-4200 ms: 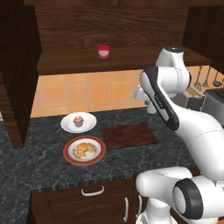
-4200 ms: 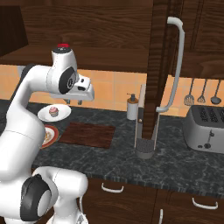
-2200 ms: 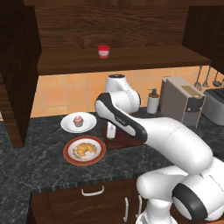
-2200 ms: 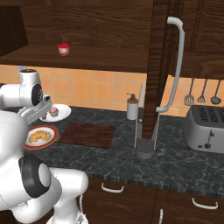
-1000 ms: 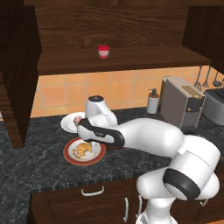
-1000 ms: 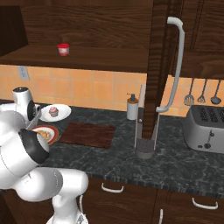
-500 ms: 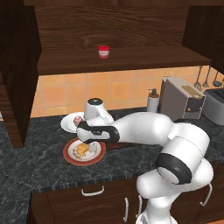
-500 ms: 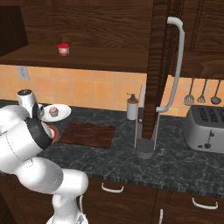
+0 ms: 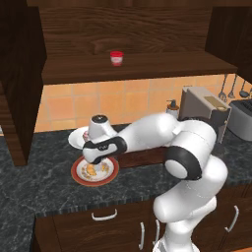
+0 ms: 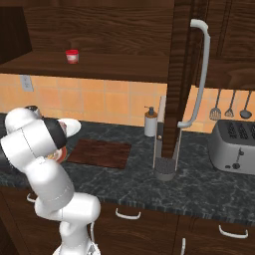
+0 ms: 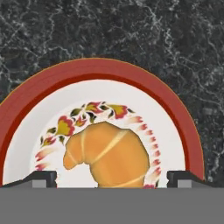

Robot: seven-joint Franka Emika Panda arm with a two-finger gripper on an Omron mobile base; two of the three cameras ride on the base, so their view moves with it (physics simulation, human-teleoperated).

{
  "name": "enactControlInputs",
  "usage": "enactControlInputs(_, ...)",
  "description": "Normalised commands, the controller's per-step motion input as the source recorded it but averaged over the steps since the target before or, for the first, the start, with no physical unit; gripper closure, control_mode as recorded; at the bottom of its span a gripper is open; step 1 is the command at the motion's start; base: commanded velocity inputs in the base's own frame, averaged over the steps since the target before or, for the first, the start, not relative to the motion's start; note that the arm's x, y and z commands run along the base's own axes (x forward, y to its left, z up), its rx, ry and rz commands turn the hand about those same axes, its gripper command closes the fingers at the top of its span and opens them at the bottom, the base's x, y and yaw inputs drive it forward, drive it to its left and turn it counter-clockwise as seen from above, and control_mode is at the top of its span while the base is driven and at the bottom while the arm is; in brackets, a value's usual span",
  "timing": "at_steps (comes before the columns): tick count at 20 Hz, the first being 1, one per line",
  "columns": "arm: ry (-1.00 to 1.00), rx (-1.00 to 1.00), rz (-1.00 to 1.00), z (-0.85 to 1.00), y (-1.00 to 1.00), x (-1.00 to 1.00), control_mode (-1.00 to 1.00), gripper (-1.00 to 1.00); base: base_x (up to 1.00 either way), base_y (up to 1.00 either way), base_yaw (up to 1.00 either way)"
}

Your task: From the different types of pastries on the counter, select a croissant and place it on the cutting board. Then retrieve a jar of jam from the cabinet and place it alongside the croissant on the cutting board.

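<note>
Orange-rimmed plate ringing the croissant, spread claw straddling it, marbled counter beyond.

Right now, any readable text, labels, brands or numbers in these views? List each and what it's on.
No readable text anywhere.
Jar of jam on the cabinet shelf: red-and-white body, any label too small to read.
Plate under the croissant: floral pattern only, no lettering.
Toaster: no legible brand.
Soap bottle: no visible label.
</note>
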Motion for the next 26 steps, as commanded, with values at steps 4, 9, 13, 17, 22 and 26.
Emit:
enactControlInputs(4, 0.0, 0.0, 0.01, -0.24, 0.11, 0.0, -1.0, -1.0, 0.0, 0.0, 0.0)
enactControlInputs(9, 0.0, 0.0, 0.12, -0.41, 0.0, 0.0, -1.0, -1.0, 0.0, 0.0, 0.0)
enactControlInputs(13, 0.0, 0.0, 0.25, -0.49, 0.0, 0.06, -1.0, -1.0, 0.0, 0.0, 0.0)
enactControlInputs(17, 0.0, 0.0, 0.26, -0.51, 0.0, 0.24, -1.0, -1.0, 0.0, 0.0, 0.0)
enactControlInputs(22, 0.0, 0.0, 0.23, -0.4, 0.01, 0.05, -1.0, 1.0, 0.0, 0.0, 0.0)
enactControlInputs(26, 0.0, 0.0, 0.2, -0.39, 0.0, 0.0, -1.0, 1.0, 0.0, 0.0, 0.0)
